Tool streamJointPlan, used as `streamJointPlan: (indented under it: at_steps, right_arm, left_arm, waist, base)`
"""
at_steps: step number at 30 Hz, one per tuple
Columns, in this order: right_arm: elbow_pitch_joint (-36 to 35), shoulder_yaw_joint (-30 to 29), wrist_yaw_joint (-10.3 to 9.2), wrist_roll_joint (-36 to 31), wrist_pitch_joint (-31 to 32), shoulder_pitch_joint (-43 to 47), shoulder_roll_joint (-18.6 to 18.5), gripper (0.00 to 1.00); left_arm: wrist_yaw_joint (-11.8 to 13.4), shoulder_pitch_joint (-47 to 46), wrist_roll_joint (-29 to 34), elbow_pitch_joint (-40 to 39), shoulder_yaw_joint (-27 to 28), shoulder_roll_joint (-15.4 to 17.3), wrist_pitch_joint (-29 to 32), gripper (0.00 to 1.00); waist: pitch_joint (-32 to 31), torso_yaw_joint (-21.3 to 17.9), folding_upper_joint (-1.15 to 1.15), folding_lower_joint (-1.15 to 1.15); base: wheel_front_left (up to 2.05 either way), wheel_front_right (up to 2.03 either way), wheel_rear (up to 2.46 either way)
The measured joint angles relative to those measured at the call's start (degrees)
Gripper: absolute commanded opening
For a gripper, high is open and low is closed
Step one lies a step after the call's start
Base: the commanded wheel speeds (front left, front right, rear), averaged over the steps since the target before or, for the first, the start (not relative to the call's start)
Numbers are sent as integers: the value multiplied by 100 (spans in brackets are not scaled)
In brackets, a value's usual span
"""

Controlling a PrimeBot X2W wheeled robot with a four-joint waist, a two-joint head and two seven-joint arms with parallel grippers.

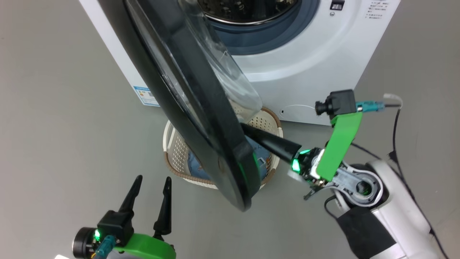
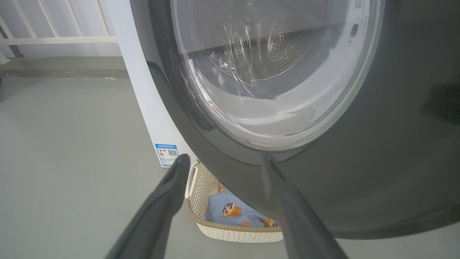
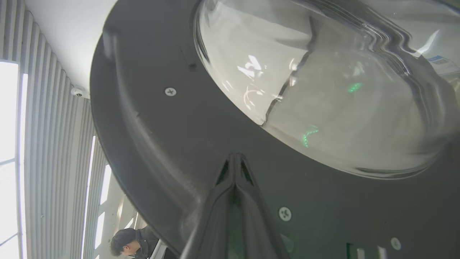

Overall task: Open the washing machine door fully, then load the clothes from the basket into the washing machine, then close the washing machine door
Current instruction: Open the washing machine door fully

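Observation:
The white washing machine stands at the top, and its black round door is swung partway out, seen edge-on. Under the door sits the cream basket holding the light blue clothes. My right gripper is shut, and its tips rest against the door's inner face below the glass bowl. My left gripper hangs open at the lower left, on the door's outer side. Between its fingers I see the basket and the clothes.
Grey floor spreads left of the machine and in front of it. A blue label is on the machine's side. The open steel drum shows to the right of the door. A person shows past the door's edge.

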Motion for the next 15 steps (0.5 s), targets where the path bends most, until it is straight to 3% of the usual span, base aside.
streamJointPlan:
  at_steps: [15]
  right_arm:
    - [-65, 761, 0, -18, -787, 413, 159, 0]
  left_arm:
    - [-62, 14, -1, -2, 94, 3, 0, 100]
  waist:
    - [-258, 57, 0, 0]
  base:
    - [0, 0, 0]
